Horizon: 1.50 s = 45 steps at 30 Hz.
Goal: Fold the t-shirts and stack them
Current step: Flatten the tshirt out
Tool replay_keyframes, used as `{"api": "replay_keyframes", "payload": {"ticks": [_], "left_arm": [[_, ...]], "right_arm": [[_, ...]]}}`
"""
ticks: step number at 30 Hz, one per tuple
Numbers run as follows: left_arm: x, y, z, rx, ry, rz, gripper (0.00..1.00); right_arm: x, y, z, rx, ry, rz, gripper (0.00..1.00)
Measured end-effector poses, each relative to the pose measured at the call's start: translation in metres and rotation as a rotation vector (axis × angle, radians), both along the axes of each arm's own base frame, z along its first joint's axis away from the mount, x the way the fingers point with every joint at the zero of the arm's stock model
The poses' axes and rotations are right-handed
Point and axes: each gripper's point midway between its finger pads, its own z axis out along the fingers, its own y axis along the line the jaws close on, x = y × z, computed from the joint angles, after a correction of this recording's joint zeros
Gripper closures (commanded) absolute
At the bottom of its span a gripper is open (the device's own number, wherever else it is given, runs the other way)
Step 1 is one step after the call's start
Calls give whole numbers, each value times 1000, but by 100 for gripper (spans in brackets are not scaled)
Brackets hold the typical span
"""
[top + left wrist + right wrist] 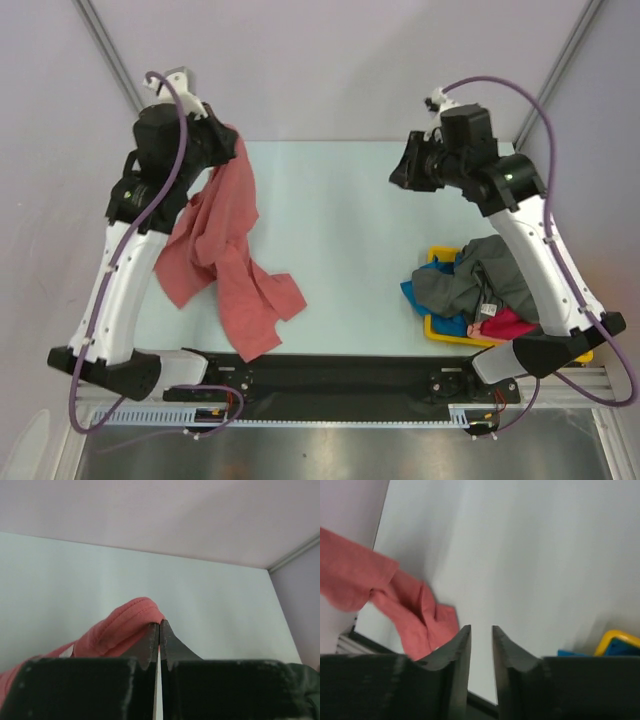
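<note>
Pale-green table (pixel 340 250) first: its left side is draped with the salmon-red t-shirt (pixel 225 250), pinched at the top by the fully closed left gripper (pixel 159 625) and hoisted so only the lower part trails on the surface. Spreading it flat looks like the step in hand, so a second corner probably needs to be caught by the right gripper (pixel 481 630), which is held up at the far right, jaws slightly parted, nothing gripped. Yellow tray (pixel 437 327) at the near right is heaped with a dark grey tee (pixel 470 275) over a bright blue tee (pixel 412 293) and a magenta-pink tee (pixel 505 325), all unfolded.
</note>
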Motion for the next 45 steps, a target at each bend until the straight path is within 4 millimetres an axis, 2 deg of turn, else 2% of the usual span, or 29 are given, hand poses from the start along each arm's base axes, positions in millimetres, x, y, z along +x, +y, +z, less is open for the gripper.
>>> {"api": "replay_keyframes", "payload": {"ticks": [2,3,6,9,12,14,16,20,22,26,32,34,35,36,38,40,43,45], "left_arm": [[11,-18,-7,-40,30,-48,100],[15,-26,-7,-66,39,-70,100],[18,-37,11,-132,8,-95,100],[8,-26,30,-169,-47,-63,100],[-8,-4,27,-185,-68,-16,100],[-19,13,13,-183,-55,24,100],[-27,20,-5,-182,-30,43,100],[-31,18,-37,-180,31,38,100],[-29,17,-49,-178,59,41,100],[-29,18,-61,-171,84,44,100],[-36,19,-57,-175,68,42,100],[-40,20,-55,-177,60,42,100],[-43,21,-55,-178,58,41,100],[-45,21,-55,-178,56,42,100],[-50,23,-56,-178,55,42,100],[-55,24,-57,-178,53,42,100],[-63,27,-60,-175,53,46,100],[-68,30,-64,-163,61,54,100]], "right_arm": [[-3,6,-32,-4,91,25,56],[-5,10,-48,8,130,39,47],[-20,19,-84,50,231,80,34],[-46,33,-125,72,347,127,23],[-67,58,-159,110,428,195,15],[-78,78,-186,126,471,244,14],[-85,102,-214,121,506,288,13],[-93,144,-268,73,548,340,18],[-98,158,-290,56,566,349,20],[-98,170,-308,59,576,309,22],[-97,191,-323,59,543,259,21],[-100,196,-338,45,555,242,25],[-102,198,-346,35,565,233,33],[-100,203,-345,44,555,232,42],[-95,207,-346,44,535,213,75],[-90,206,-350,26,522,190,99],[-80,187,-357,-38,524,123,100],[-67,158,-353,-113,531,76,100]]}}
